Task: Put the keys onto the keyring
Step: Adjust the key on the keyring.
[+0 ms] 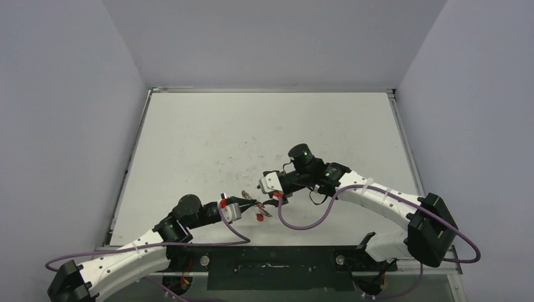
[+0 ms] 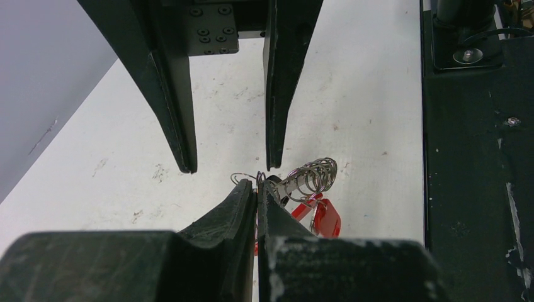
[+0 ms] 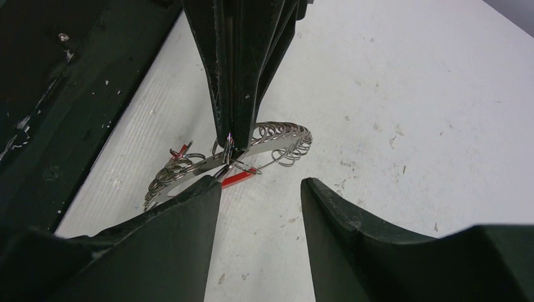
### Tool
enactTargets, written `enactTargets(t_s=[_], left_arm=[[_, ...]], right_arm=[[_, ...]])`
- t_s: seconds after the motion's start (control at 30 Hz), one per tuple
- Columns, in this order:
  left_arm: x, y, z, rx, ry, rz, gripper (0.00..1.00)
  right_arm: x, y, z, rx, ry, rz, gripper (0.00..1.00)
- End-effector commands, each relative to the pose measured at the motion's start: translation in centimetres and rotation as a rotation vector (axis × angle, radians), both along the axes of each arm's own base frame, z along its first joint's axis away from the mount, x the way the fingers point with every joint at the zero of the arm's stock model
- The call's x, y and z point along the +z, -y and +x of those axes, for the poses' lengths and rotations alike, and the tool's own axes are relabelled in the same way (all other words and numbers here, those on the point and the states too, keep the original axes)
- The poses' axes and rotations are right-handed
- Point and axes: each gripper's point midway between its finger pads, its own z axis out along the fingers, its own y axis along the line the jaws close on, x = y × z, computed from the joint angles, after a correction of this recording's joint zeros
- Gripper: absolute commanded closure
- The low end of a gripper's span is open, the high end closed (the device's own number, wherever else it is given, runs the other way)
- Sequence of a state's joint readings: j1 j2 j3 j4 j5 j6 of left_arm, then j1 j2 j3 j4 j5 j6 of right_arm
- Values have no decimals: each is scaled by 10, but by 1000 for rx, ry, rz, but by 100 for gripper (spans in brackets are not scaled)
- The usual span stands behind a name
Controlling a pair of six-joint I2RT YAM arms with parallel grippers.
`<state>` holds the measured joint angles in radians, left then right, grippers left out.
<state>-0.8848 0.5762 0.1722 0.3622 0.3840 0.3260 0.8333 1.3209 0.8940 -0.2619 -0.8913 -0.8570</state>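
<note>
The keyring (image 3: 277, 135) is a thin metal ring strung with several small silver rings and a red sleeve (image 3: 238, 179). It hangs well above the white table, near its front edge. My left gripper (image 2: 258, 184) is shut on the ring's thin wire. The small rings (image 2: 313, 176) and a red tag (image 2: 326, 217) hang to its right. My right gripper (image 3: 259, 184) is open and empty, facing the left gripper, with its left fingertip (image 3: 211, 184) close beside the ring. In the top view, the left gripper (image 1: 247, 200) and right gripper (image 1: 276, 198) meet at the keyring (image 1: 261, 209). I cannot make out a loose key.
The white table (image 1: 264, 132) has grey walls on three sides. The dark base plate (image 1: 271, 259) runs along the near edge, on the near side of the grippers. Purple cables (image 1: 302, 223) loop beside both arms.
</note>
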Motion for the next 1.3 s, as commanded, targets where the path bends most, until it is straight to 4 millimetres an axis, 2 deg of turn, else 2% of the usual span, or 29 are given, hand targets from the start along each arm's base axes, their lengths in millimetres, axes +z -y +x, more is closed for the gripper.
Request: enactTargets(t_s=[0.0, 0.17, 0.23, 0.53, 0.93, 1.27], left_arm=[[18, 4, -4, -36, 42, -49, 100], [19, 4, -4, -32, 44, -51, 100], [19, 4, -4, -30, 43, -50, 100], [20, 4, -3, -26, 45, -52, 100], [37, 5, -5, -36, 67, -122, 100], [49, 4, -1, -6, 62, -215, 100]], right_arm=[[15, -16, -9, 110, 15, 57, 52], [7, -18, -14, 164, 0, 31, 57], [6, -17, -17, 185, -7, 25, 63], [-1, -12, -16, 171, -21, -15, 99], [-12, -8, 3, 2, -21, -42, 100], [-13, -11, 12, -139, 26, 36, 100]])
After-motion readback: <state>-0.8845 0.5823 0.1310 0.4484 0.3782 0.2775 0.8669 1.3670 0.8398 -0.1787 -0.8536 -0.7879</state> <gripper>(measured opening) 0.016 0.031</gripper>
